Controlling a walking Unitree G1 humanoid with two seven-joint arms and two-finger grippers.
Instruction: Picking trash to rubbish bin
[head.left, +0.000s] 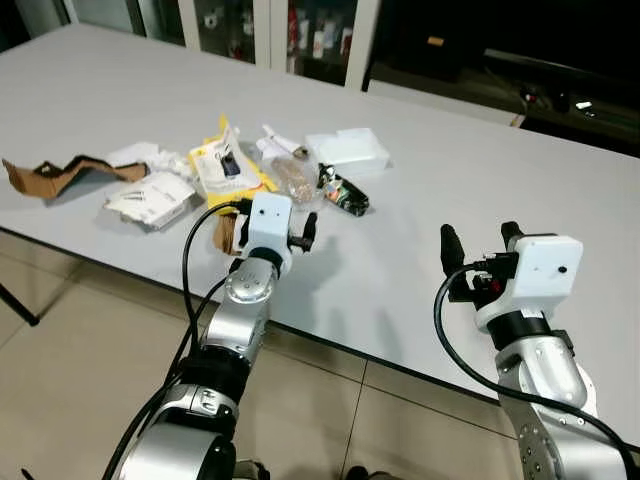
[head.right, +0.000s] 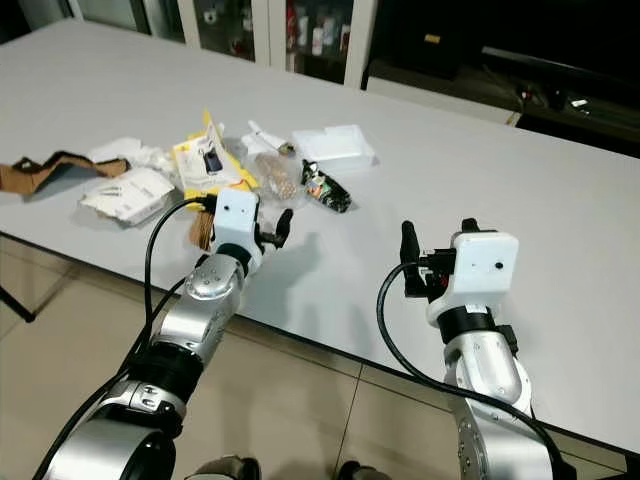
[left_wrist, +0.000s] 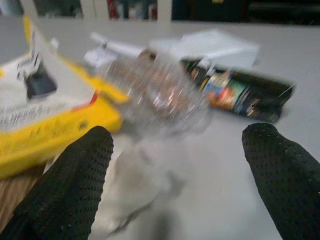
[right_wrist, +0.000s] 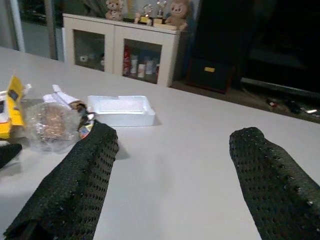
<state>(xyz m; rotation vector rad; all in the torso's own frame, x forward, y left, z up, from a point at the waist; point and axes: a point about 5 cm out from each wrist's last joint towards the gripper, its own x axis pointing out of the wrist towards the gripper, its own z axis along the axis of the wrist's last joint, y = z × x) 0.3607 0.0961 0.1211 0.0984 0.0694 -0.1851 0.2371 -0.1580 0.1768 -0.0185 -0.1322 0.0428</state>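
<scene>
Grey table (head.left: 420, 200) holds scattered trash (head.left: 230, 170); left pincer (left_wrist: 175, 165) gapes near it, right pincer (right_wrist: 170, 175) spread wide.

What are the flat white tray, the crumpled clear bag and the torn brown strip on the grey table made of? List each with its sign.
Flat white tray: looks like foam or thin plastic, matte, with a raised rim.
Crumpled clear bag: thin plastic film, glossy, with glints and brownish contents showing through.
Torn brown strip: cardboard, dull, with ragged edges.
</scene>
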